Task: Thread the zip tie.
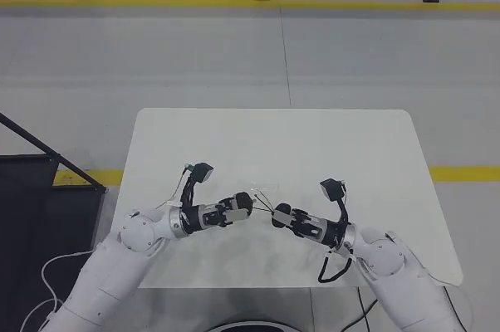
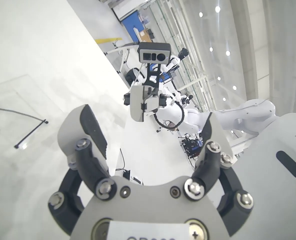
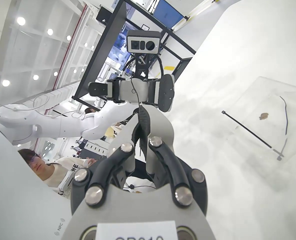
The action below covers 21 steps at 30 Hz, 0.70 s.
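My right gripper (image 3: pixel 140 112) is shut on a thin black zip tie (image 3: pixel 138 101), whose free end sticks out past the fingertips toward my left gripper (image 3: pixel 133 92). The left gripper (image 2: pixel 148 114) faces it from a short distance, open wide, with nothing between its fingers (image 2: pixel 88 123). From the left wrist, the right gripper (image 2: pixel 141 108) appears straight ahead with its fingers pressed together. In the top view both grippers meet over the table's front middle, the left gripper (image 1: pixel 248 201) and right gripper (image 1: pixel 275 217) nearly tip to tip, with the zip tie (image 1: pixel 263 208) between them.
A clear flat tray (image 3: pixel 263 88) lies on the white table (image 1: pixel 358 158) just behind the grippers. On it lie a straight spare zip tie (image 3: pixel 248 132) and a curved one (image 3: pixel 285 116). The straight spare tie (image 2: pixel 30 132) also shows from the left wrist.
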Each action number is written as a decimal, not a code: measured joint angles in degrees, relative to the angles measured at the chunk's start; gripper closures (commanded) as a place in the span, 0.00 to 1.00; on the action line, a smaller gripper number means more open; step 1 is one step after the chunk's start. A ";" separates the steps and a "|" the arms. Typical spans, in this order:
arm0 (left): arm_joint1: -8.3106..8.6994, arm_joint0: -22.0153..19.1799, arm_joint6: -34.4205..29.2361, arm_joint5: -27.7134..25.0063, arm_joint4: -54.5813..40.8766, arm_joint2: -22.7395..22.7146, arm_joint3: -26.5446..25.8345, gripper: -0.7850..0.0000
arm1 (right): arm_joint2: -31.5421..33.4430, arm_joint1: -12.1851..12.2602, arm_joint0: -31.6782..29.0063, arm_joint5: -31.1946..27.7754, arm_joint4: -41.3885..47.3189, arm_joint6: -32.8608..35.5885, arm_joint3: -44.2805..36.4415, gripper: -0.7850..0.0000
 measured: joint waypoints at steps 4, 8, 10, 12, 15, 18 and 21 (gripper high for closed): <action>-1.05 0.55 6.32 -4.24 4.19 2.12 1.25 0.26 | -0.20 -0.19 0.07 1.01 0.17 -1.14 0.14 1.00; -2.10 0.42 12.27 -5.13 7.78 3.99 2.62 0.40 | -0.31 -0.30 0.17 1.10 0.39 -1.40 0.40 1.00; -2.61 0.19 15.06 -5.56 9.18 4.73 3.52 0.51 | -0.31 -0.34 0.18 1.13 0.47 -1.42 0.48 1.00; -3.03 0.08 17.29 -6.19 10.19 5.23 4.17 0.55 | -0.29 -0.36 0.18 1.23 0.47 -1.37 0.50 1.00; -3.63 0.10 21.24 -7.01 12.84 5.57 5.04 0.58 | -0.25 -0.38 0.20 1.37 0.45 -1.09 0.51 1.00; -4.03 0.24 24.18 -7.16 15.04 5.58 5.33 0.60 | -0.21 -0.40 0.27 1.40 0.50 -0.82 0.62 1.00; -4.42 0.51 26.89 -6.80 16.98 5.61 5.40 0.61 | -0.21 -0.42 0.37 1.53 0.34 -0.45 0.63 1.00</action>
